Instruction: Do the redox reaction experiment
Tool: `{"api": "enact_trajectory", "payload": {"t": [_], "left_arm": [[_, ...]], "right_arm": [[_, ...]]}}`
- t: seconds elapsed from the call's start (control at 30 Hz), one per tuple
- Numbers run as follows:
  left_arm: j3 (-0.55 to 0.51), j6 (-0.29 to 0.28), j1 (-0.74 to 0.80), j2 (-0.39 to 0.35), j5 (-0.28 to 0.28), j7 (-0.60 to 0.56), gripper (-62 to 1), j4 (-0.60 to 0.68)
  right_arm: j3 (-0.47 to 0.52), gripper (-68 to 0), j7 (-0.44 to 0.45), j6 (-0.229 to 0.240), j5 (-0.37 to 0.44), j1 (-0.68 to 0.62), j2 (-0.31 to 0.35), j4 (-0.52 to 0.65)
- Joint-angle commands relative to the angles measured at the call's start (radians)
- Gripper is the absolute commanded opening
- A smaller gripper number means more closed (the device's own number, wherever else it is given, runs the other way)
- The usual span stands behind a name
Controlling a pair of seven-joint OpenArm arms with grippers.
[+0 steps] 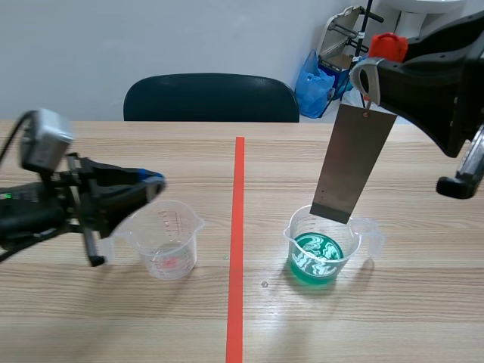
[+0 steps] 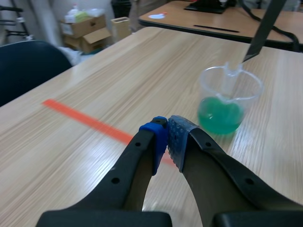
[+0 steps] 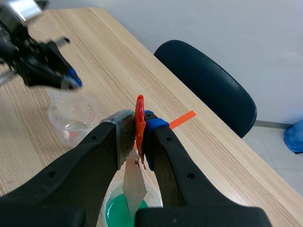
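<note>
The right tool [image 1: 368, 72] is raised over the right half of the tabletop [image 1: 113, 318]. Its fingers are closed tight on a red clip [image 3: 139, 111]. A thin grey metal plate [image 1: 354, 162] hangs from that clip, tilted a little. The plate's lower edge is at the rim of a clear plastic cup [image 1: 293, 240] and seems to sit above the green liquid [image 1: 318, 257] in the cup rather than in it. This cup stands to the right of the orange-red tape line [image 1: 237, 242] that runs down the middle of the tabletop.

The left tool [image 1: 155, 181] comes in low from the left side. Its two blue-padded fingers are pressed together with nothing between them. Its tip sits near the upper rim of a second clear cup [image 1: 168, 240], which stands left of the tape line. This cup looks nearly empty, with only a faint reddish trace at its bottom. The two cups are well apart, one on each side of the line.

A dark chair [image 1: 212, 97] stands behind the far edge of the tabletop, and a blue bag [image 1: 314, 79] lies on the floor beyond it.
</note>
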Motion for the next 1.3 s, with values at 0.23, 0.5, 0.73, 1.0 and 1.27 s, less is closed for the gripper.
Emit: {"api": "enact_trajectory", "payload": {"t": [0.23,0.5,0.73,1.0,1.27], "left_arm": [[-0.195,-0.001,0.328,-0.352,-0.109,-0.180,-36.9,0.021],[-0.498,0.029,0.805,-0.375,-0.109,-0.227,-7.6,0.021],[-0.681,0.249,1.128,-0.250,-0.084,-0.363,1.4,0.023],[-0.812,0.472,1.339,-0.105,-0.021,-0.494,1.4,0.079],[-0.931,0.526,1.471,0.002,0.021,-0.539,1.4,0.206]], "right_arm": [[0.011,-66.9,0.015,-0.004,0.011,-0.002,0.013,0.016],[0.011,-66.9,0.015,-0.004,0.012,-0.002,0.013,0.016],[0.011,-66.9,0.014,-0.004,0.011,-0.002,0.013,0.016],[0.011,-66.9,0.014,-0.004,0.011,-0.002,0.013,0.016],[0.011,-66.9,0.014,-0.004,0.011,-0.002,0.013,0.016]]}}
